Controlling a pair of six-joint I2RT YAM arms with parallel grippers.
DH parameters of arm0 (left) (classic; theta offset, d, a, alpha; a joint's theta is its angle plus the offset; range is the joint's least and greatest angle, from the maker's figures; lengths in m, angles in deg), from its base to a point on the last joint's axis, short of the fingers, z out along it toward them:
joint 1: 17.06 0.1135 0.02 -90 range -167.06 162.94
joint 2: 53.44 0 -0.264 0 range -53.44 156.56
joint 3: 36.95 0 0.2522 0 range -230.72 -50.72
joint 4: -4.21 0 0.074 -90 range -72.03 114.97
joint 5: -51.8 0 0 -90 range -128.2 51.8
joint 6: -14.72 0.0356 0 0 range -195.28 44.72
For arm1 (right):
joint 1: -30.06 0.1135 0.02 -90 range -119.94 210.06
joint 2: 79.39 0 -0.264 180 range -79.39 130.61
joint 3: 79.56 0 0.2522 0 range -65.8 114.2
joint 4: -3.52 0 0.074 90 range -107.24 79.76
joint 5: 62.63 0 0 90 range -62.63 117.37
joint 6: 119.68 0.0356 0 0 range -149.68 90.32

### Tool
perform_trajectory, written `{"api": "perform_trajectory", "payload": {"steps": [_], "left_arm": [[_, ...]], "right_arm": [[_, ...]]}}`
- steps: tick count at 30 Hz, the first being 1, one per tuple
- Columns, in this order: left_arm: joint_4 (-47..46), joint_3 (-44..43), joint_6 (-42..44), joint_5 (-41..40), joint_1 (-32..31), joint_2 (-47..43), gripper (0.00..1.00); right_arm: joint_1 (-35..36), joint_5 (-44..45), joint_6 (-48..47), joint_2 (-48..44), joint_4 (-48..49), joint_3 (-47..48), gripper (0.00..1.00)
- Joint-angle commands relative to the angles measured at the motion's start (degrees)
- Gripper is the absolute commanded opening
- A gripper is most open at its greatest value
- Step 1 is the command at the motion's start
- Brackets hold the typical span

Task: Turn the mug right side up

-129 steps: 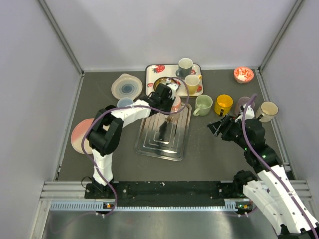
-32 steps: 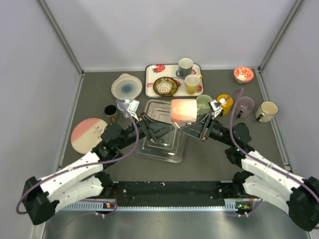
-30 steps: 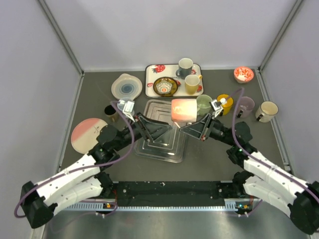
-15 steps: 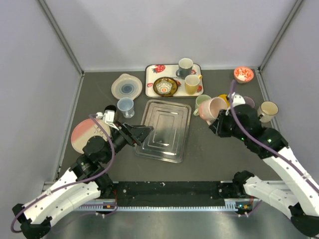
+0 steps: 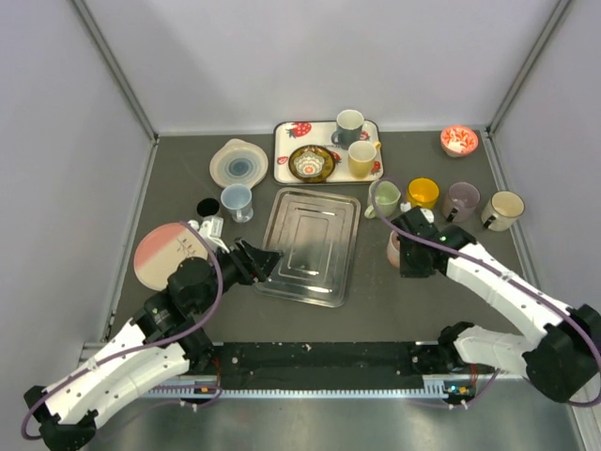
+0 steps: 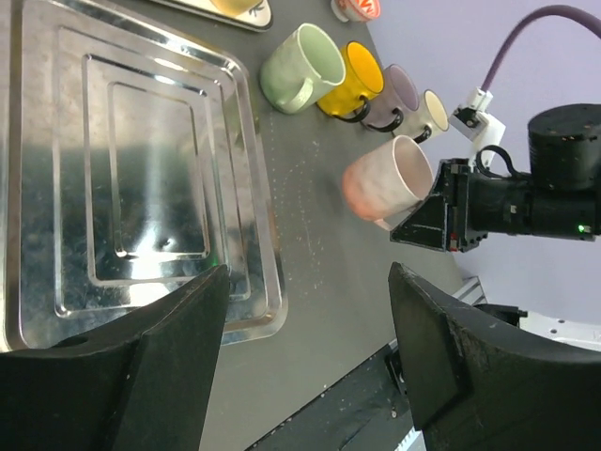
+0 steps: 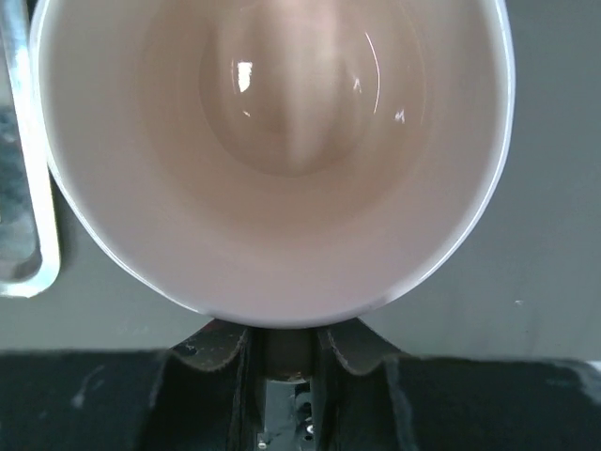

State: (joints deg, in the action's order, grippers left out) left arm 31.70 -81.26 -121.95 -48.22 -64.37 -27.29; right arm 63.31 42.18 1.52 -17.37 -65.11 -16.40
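Setting the mug down looked like the step in hand. The right gripper (image 7: 286, 349) had its jaws drawn close together on the near side of the pink mug (image 7: 282, 141), just under the rim. What they pinched there, handle or wall, was hidden by the rim itself. The mug sat straight ahead of those fingers with its mouth open to the wrist camera, glossy inside visible down to the bottom, so it read as upright or very nearly so. A corner of the metal tray (image 7: 17, 188) lay just off the gripper's left and bare table (image 7: 554, 188) to its right. Whether the base was touching the table, I could not tell. My call: lower it straight and slowly, hold the wrist level so the base lands flat rather than on an edge, and part the jaws only once the weight is on the table. Then back straight out, because a sideways pull could tip it or knock it into the tray's lip. Across the tray, the left gripper (image 6: 305, 310) hung with its fingers spread wide and nothing between them, well apart from the mug and out of the way.
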Motion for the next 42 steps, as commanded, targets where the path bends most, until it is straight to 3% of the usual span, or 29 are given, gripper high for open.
{"api": "perform_trajectory", "payload": {"steps": [1, 18, 21, 27, 29, 30, 31, 37, 42], "left_arm": [[0.0, 1.5, -1.0, -0.2, 0.1, -0.4, 0.73], [0.2, 5.1, -3.2, 0.9, 0.1, -2.2, 0.74], [0.2, 5.1, -3.2, 0.8, 0.1, -2.0, 0.74], [1.1, 4.6, -2.5, 0.1, 0.1, -1.5, 0.75], [1.6, 4.4, -2.3, -0.3, 0.1, -1.3, 0.75], [1.7, 4.2, -2.2, -0.4, 0.1, -1.0, 0.75], [1.9, 4.1, -1.9, -0.7, 0.1, -0.8, 0.75], [2.6, 2.9, -1.4, -1.4, 0.1, 1.7, 0.76], [4.4, 0.7, -0.2, -2.1, 0.1, 5.6, 0.77]], "right_arm": [[-2.9, -0.7, 3.9, 4.0, 11.3, -0.6, 0.0], [-7.9, -3.1, 2.3, 13.5, 19.0, -4.1, 0.0], [-8.0, -4.0, 2.1, 13.5, 19.5, -4.9, 0.11], [-7.9, -6.0, 2.1, 9.3, 18.1, -5.5, 0.46], [-7.4, -6.6, 1.4, 5.2, 17.4, -5.0, 0.79], [-7.1, -6.5, 1.1, 3.8, 16.6, -4.7, 0.9], [-6.8, -6.5, 1.1, 1.1, 15.0, -4.2, 0.95], [-2.3, -5.2, 0.4, -7.3, 6.5, 3.3, 0.99], [5.6, -2.0, -1.0, -15.7, 7.0, 8.6, 0.99]]}}
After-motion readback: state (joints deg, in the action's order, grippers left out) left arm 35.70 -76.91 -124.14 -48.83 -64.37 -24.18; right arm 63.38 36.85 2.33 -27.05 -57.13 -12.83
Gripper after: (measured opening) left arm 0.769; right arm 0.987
